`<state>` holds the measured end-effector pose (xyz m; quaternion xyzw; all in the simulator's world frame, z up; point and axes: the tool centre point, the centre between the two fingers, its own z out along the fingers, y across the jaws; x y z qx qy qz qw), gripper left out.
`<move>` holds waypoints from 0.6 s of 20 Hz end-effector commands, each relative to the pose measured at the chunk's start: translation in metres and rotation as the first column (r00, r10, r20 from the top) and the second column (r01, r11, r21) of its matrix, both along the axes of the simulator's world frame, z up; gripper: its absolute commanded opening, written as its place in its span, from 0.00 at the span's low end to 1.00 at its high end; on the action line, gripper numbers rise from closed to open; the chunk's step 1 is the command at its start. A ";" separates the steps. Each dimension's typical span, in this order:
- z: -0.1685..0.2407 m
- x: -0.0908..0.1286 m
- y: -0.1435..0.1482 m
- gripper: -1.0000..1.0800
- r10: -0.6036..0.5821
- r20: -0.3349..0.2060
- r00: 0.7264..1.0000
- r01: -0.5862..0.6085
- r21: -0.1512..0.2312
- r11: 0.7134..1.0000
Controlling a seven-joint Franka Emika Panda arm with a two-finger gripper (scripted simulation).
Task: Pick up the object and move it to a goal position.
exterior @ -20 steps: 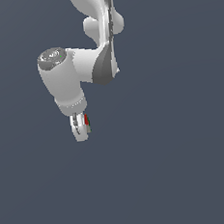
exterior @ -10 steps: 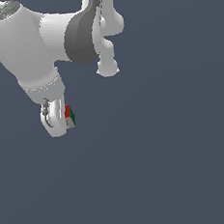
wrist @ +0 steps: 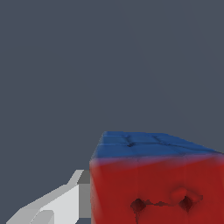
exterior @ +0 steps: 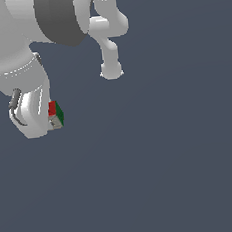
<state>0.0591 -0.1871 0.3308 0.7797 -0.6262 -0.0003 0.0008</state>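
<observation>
The object [exterior: 57, 113] is a tiny cube showing a red, a green and a beige-grey face in the exterior view. It sits at the tip of my gripper [exterior: 50, 117], which is shut on it at the exterior view's left. The white hand hides part of the cube. In the wrist view the object [wrist: 157, 183] fills the lower corner, with a red face bearing dark marks and a blue face above it. One white finger [wrist: 52, 208] presses against its side; the other finger is out of view.
The arm's large white and grey links [exterior: 53, 16] fill the upper part of the exterior view's left. Behind everything is a plain dark blue-grey ground [exterior: 172, 158] with no other objects or edges.
The gripper has carried the cube toward the exterior view's left and slightly upward. The arm now looms larger in the view. The grip on the cube is unchanged.
</observation>
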 end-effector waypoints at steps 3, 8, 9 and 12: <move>0.014 0.005 -0.005 0.00 0.001 0.001 1.000 -0.001 0.000 1.000; 0.021 0.008 -0.008 0.00 0.001 0.001 1.000 -0.001 0.001 1.000; 0.022 0.009 -0.009 0.00 0.001 0.001 1.000 -0.001 0.001 1.000; 0.023 0.009 -0.009 0.00 0.001 0.001 1.000 -0.001 0.001 1.000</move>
